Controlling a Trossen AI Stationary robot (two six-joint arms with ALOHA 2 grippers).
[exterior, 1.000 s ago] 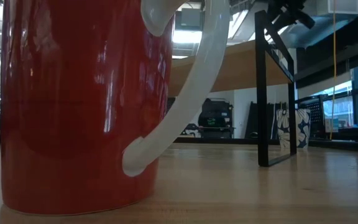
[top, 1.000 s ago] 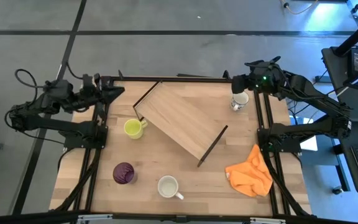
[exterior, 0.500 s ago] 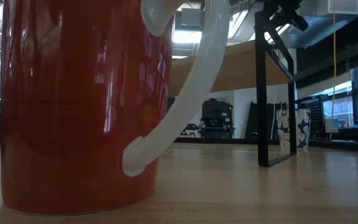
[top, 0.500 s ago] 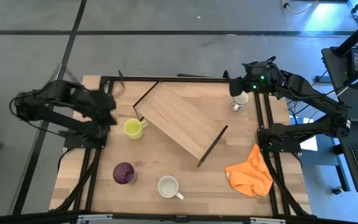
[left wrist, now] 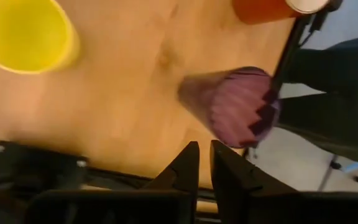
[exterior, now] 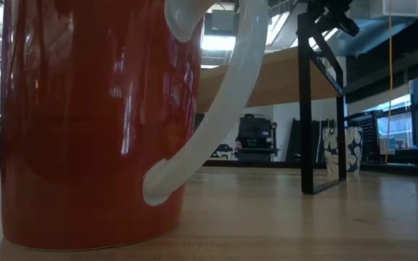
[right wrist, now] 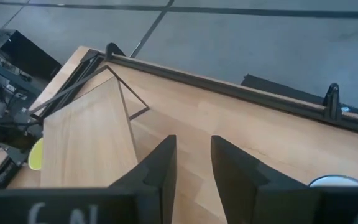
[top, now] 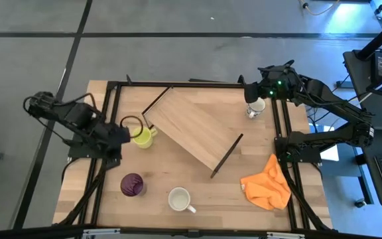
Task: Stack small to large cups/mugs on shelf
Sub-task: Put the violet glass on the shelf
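Cups/mugs: four, all on the tabletop [top: 191, 172], none on the shelf.
Red mug [exterior: 96, 123]: nearest the low camera, fills that view – red wall, white handle; from above it shows a white inside, at the near edge of the table. No print readable on it.
Purple tumbler [top: 132, 184]: just left of the red mug, near edge, upright.
Orange cloth [top: 266, 182]: crumpled, near right side.
Yellow-green mug [top: 142, 137]: mid-left, handle toward the shelf.
Left gripper [top: 120, 133]: well above the table, just left of the yellow-green mug – fingers almost together in the wrist view, a thin gap, nothing between them.
Shelf [top: 192, 128]: light-wood plank lying diagonally mid-table, dark bar frames at both short ends, top bare.
White-grey mug [top: 256, 107]: far right corner, well apart from the others; dark pattern on its side, too small to read.
Right gripper [top: 251, 93]: at the far right corner, right by the white-grey mug – fingers parted, a clear gap, holding nothing.
Writing: none legible anywhere.
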